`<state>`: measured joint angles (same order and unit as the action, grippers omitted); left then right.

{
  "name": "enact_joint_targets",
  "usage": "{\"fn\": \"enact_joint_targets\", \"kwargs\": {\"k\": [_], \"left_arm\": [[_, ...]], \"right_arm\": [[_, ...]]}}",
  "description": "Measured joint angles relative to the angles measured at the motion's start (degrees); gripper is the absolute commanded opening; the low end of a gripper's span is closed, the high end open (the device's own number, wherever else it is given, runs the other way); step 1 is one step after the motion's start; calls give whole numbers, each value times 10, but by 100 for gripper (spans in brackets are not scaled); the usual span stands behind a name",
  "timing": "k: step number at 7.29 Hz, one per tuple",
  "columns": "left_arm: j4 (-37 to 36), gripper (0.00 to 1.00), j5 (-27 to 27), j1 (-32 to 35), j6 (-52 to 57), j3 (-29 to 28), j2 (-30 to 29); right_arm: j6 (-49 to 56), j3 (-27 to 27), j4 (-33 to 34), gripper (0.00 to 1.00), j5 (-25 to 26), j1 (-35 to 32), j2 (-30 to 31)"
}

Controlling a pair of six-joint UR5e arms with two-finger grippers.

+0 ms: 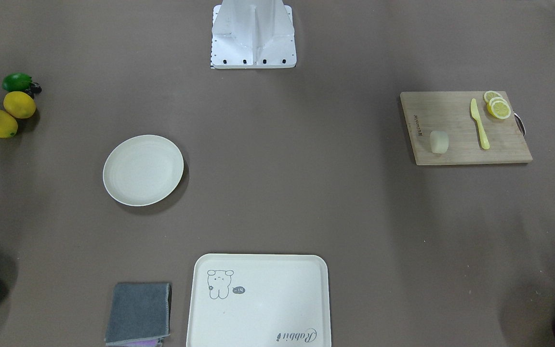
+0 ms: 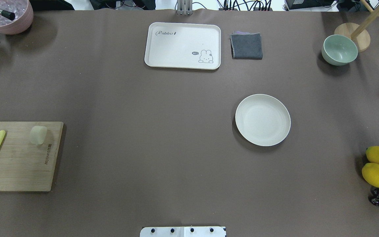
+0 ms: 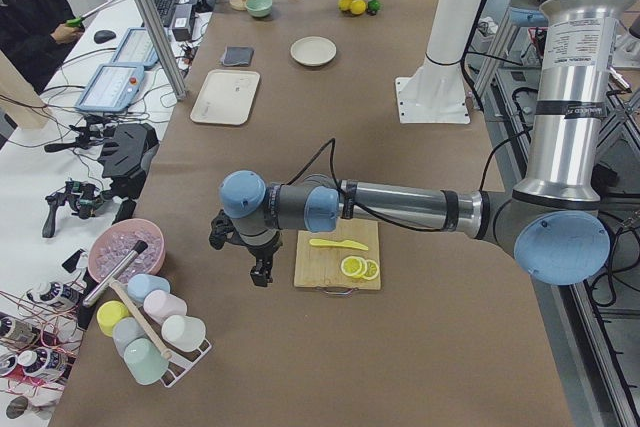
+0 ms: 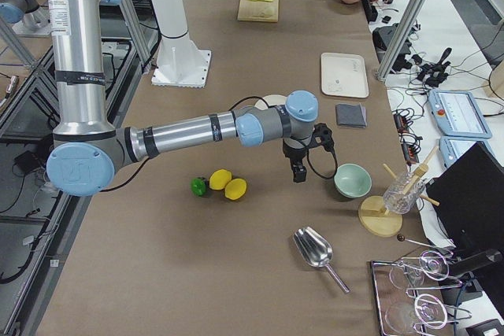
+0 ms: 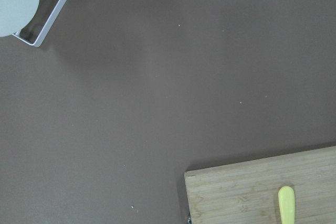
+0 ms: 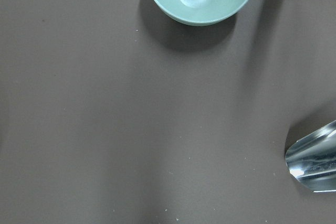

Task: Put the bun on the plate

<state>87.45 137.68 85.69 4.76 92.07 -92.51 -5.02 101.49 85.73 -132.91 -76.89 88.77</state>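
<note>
Whether the left gripper [image 3: 260, 269] and the right gripper [image 4: 298, 173] are open or closed cannot be told; each hangs above the table [image 1: 277, 193]. The bun [image 1: 439, 141] lies on the cutting board [image 1: 451, 115] near a yellow knife [image 1: 480, 124] and lemon slices [image 1: 498, 105], well apart from the plate [image 1: 143, 169].

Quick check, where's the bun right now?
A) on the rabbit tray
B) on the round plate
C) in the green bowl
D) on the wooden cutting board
D: the bun sits on the wooden cutting board, beside the yellow knife; the plate has nothing on it.
</note>
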Motion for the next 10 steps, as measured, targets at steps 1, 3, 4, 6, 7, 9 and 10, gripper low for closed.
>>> {"fn": "enact_joint_targets", "kwargs": {"k": [1, 3, 4, 6, 7, 9, 10], "left_arm": [[7, 98, 0, 1, 1, 8, 2], [17, 98, 3, 6, 0, 40, 26], [22, 98, 5, 9, 1, 54, 40], [81, 98, 1, 12, 5, 61, 72], [108, 98, 0, 11, 5, 54, 79], [122, 98, 0, 8, 1, 38, 78], [124, 98, 2, 7, 0, 36, 79]], "right_arm": [[0, 0, 0, 100, 4, 0, 1], [-2, -3, 0, 100, 22, -2, 3], [-3, -3, 1, 100, 23, -5, 7], [-2, -11, 1, 100, 23, -10, 16], [-1, -21, 1, 100, 23, -10, 19], [3, -23, 0, 100, 22, -22, 23], [4, -18, 0, 100, 21, -28, 24]]}}
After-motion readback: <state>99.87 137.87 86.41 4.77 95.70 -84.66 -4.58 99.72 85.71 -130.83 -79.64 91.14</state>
